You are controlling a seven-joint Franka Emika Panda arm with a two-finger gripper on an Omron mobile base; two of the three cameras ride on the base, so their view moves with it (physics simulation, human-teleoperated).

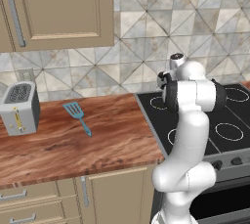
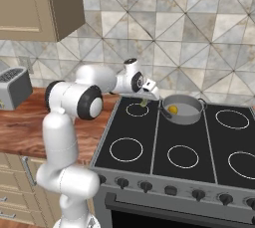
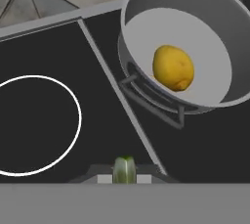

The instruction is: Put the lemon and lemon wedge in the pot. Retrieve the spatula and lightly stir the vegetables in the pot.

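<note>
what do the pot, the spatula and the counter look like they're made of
Pot: likely metal, with a smooth, matte grey wall and a thin wire-like handle. Spatula: probably plastic or silicone, a uniform light blue with no shine and a slotted head. Counter: looks like polished wood, reddish-brown with streaky grain, though it could be a wood-look laminate.

toaster (image 1: 19, 107) — on wooden counter (image 1: 73, 145), left | stove (image 2: 174, 142) — black, ringed burners | tiled backsplash (image 2: 164, 38)
</note>
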